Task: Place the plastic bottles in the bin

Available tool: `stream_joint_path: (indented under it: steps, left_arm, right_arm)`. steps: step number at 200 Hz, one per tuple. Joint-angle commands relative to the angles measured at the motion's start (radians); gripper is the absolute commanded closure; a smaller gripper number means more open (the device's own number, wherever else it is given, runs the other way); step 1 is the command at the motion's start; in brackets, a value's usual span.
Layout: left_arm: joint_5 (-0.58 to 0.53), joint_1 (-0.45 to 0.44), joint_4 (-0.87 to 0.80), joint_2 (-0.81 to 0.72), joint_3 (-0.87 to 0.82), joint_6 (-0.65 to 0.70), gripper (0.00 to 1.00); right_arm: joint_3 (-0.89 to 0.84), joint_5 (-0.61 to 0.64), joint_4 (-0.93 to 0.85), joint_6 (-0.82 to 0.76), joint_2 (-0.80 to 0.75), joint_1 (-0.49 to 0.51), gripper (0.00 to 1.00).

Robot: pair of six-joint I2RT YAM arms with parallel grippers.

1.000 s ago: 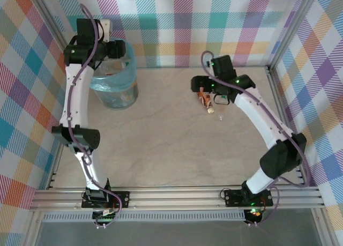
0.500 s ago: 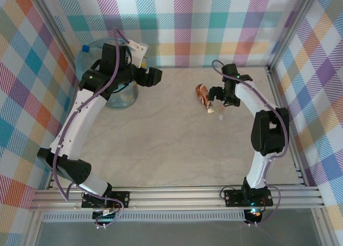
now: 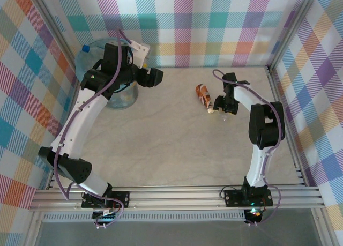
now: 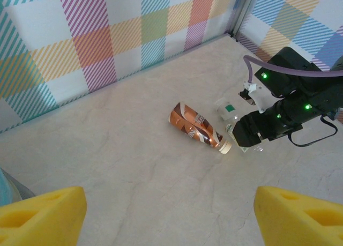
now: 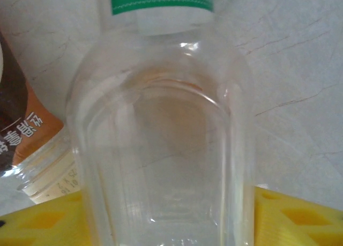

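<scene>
A clear plastic bottle with a green label lies on the table, and my right gripper is shut on it, a yellow pad pressed to each side. From the left wrist view the same bottle pokes out from under the right gripper. A brown-labelled bottle with a white cap lies just left of it, touching nothing. My left gripper hovers open and empty beside the bin, its pads far apart. The bin is lined in light blue and holds several bottles.
The plaid back wall runs behind the bottles, and a metal frame post stands at the right rear corner. The brown bottle lies diagonally with its cap toward the near side. Bare marble table lies between the arms.
My left arm has swung from above the bin out to its right. My right gripper has come down over the clear bottle and closed on it.
</scene>
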Motion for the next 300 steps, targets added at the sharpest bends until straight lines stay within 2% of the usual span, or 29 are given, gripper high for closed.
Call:
stream_joint_path:
  steps: [1, 26, 49, 72, 103, 128, 143, 159, 182, 227, 266, 280, 300]
  left_arm:
    - [-0.001, -0.011, -0.002, 0.007, 0.005, 0.005, 0.18]
    - [-0.014, -0.01, -0.009, 0.013, 0.032, -0.016, 0.18]
    - [-0.039, -0.01, -0.029, 0.032, 0.083, -0.054, 0.17]
    - [-0.035, -0.009, -0.067, 0.072, 0.159, -0.125, 0.16]
    - [0.092, -0.007, -0.09, 0.144, 0.266, -0.248, 0.16]
    - [0.245, -0.007, -0.065, 0.198, 0.319, -0.341, 0.16]
    - [0.301, -0.007, -0.055, 0.219, 0.335, -0.385, 0.17]
    - [0.355, -0.008, -0.059, 0.233, 0.347, -0.411, 0.18]
    - [0.405, -0.01, -0.082, 0.221, 0.332, -0.413, 0.22]
    - [0.471, -0.011, -0.035, 0.146, 0.219, -0.404, 0.22]
    - [0.471, -0.012, -0.068, 0.162, 0.228, -0.384, 0.22]
    - [0.472, -0.012, -0.07, 0.168, 0.233, -0.38, 0.26]
    - [0.477, -0.012, -0.058, 0.168, 0.234, -0.38, 0.36]
  right_arm:
    - [-0.009, -0.022, -0.001, 0.0, -0.027, -0.004, 0.41]
    - [-0.005, -0.043, -0.019, -0.006, -0.077, -0.004, 0.49]
    - [-0.004, -0.072, -0.046, 0.0, -0.154, -0.002, 0.5]
    - [-0.016, -0.163, -0.044, -0.012, -0.265, 0.017, 0.49]
    - [-0.065, -0.383, 0.072, -0.053, -0.438, 0.105, 0.53]
    - [-0.132, -0.487, 0.246, -0.139, -0.574, 0.25, 0.51]
    - [-0.163, -0.491, 0.334, -0.192, -0.626, 0.336, 0.51]
    - [-0.159, -0.503, 0.371, -0.185, -0.643, 0.376, 0.51]
    - [-0.132, -0.504, 0.373, -0.172, -0.646, 0.403, 0.52]
    - [-0.115, -0.486, 0.389, -0.173, -0.654, 0.422, 0.52]
    - [-0.114, -0.497, 0.437, -0.169, -0.66, 0.433, 0.52]
    - [-0.115, -0.499, 0.448, -0.17, -0.661, 0.437, 0.51]
    - [-0.113, -0.502, 0.446, -0.174, -0.657, 0.442, 0.5]
